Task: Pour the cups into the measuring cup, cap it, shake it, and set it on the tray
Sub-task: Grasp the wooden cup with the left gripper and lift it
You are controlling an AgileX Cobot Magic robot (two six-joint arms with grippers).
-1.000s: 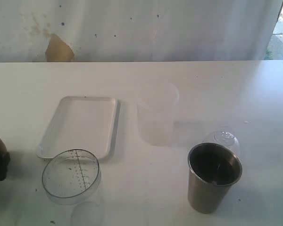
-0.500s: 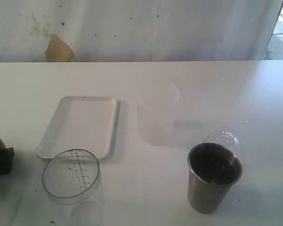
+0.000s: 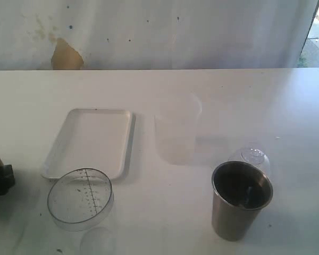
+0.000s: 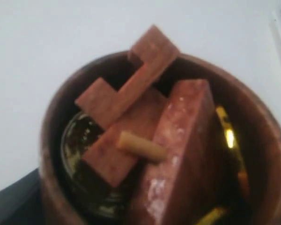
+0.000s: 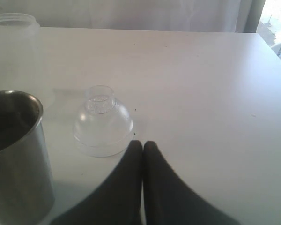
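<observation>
The measuring cup [image 3: 82, 204] stands upright and uncapped on the white desk [image 3: 266, 106]. It is a clear plastic tumbler with a dark printed scale line and tick marks down its inner wall; any figures beside the ticks are too small to read, and no brand can be made out.

Just behind the measuring cup lies the flat white tray [image 3: 90, 141] with nothing on it, its near edge close to the cup's rim. Behind and to the right of the measuring cup stands a frosted beaker [image 3: 175, 130], upright. Well to the right of the measuring cup, at about the same depth, stands the steel tumbler [image 3: 241, 204]; its inside is dark and the contents cannot be told. A clear dome lid [image 3: 251, 156] rests on the desk a little farther back on that same side.

Left of the measuring cup, at the edge of the exterior view, is the left gripper [image 3: 0, 178]. Its wrist camera looks straight into the brown cup [image 4: 49, 154], which holds a stepped reddish wooden block [image 4: 131, 79], a thick wooden slab [image 4: 182, 154] and a small tan peg [image 4: 140, 146]. These jaws are clamped on the cup.

The right gripper [image 5: 143, 144], on the tumbler's side of the measuring cup, has its jaws pressed together, empty, high above the desk.
</observation>
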